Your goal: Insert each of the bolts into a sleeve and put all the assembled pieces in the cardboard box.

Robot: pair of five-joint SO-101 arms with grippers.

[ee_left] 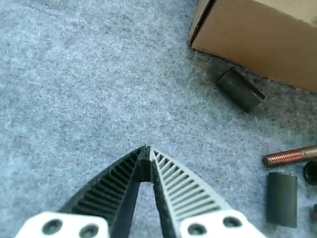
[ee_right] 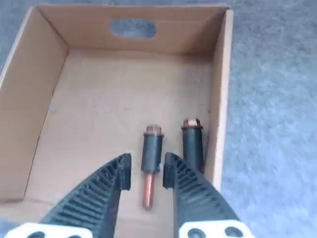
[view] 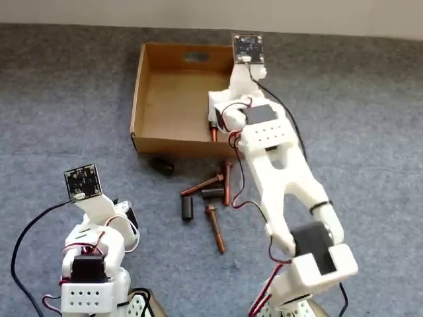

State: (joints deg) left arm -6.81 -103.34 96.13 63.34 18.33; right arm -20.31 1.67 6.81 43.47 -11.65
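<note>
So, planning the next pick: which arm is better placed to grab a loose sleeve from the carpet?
Likely left: the left gripper hangs shut over the carpet with a loose sleeve nearby; the right gripper is open over an assembled piece in the cardboard box.

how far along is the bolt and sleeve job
Done: two assembled pieces lie in the cardboard box. In hand: nothing gripped; the right gripper is open above one of them, the left gripper shut and empty. Left: three bolts and three sleeves loose on the carpet, to be joined and boxed.
</note>
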